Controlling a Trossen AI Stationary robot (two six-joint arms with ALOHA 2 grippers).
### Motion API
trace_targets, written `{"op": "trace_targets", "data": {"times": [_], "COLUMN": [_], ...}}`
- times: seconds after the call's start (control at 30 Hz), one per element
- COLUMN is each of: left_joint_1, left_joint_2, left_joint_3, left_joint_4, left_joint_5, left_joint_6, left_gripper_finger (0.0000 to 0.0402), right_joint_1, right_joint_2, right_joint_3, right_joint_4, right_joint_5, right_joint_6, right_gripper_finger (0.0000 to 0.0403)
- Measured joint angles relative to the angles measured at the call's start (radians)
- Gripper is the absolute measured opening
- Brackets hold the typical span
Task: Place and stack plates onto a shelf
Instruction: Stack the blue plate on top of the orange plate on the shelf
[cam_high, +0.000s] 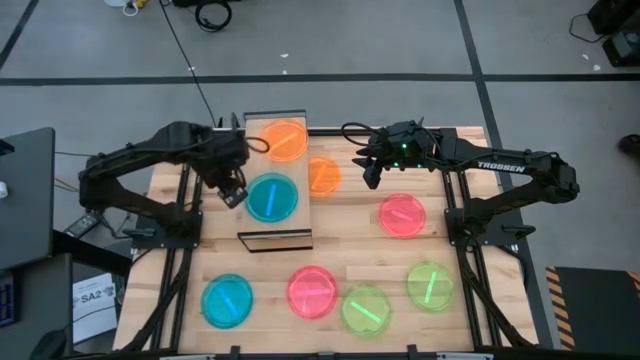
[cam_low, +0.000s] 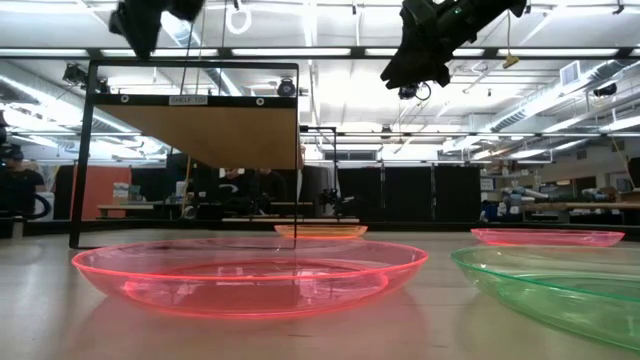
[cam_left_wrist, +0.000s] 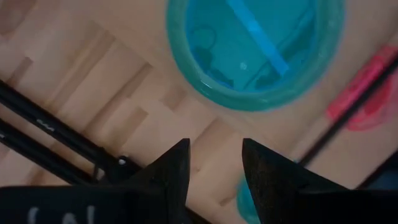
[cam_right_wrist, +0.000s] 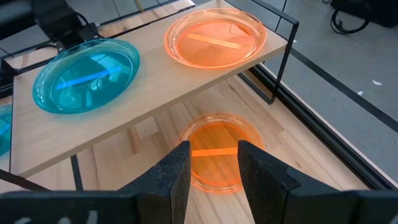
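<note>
The shelf (cam_high: 252, 222) stands mid-table and bears an orange plate (cam_high: 285, 140) at its far end and a teal plate (cam_high: 271, 197) at its near end, both lying flat. My left gripper (cam_high: 232, 190) hovers open at the shelf's left edge, just beside the teal plate (cam_left_wrist: 255, 50), with nothing between its fingers. My right gripper (cam_high: 370, 172) hangs open above the table to the right of the shelf, pointing toward a second orange plate (cam_right_wrist: 214, 152) that lies flat on the tabletop. It holds nothing.
More plates lie flat on the slatted tabletop: a pink one (cam_high: 402, 214) at the right, and along the near edge a teal one (cam_high: 227, 301), a pink one (cam_high: 312, 291) and two green ones (cam_high: 366, 309) (cam_high: 431, 286). A dark monitor (cam_high: 25, 195) stands off the table's left.
</note>
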Motion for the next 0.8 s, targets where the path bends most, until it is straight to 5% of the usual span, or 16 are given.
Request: {"op": "trace_targets", "data": {"times": [0.53,0.8], "left_joint_1": [-0.540,-0.721], "left_joint_2": [-0.020,-0.021], "left_joint_3": [0.000,0.000], "left_joint_4": [0.006,0.074], "left_joint_5": [-0.043,-0.087], "left_joint_6": [-0.383,-0.524], "left_gripper_finger": [0.0153,0.0153], "right_joint_1": [0.000,0.000], "right_joint_2": [0.000,0.000], "right_joint_3": [0.000,0.000], "right_joint_4": [0.001,0.001], "right_joint_5": [0.000,0.000], "right_joint_6": [0.000,0.000], "right_gripper_finger": [0.0139,0.0139]}}
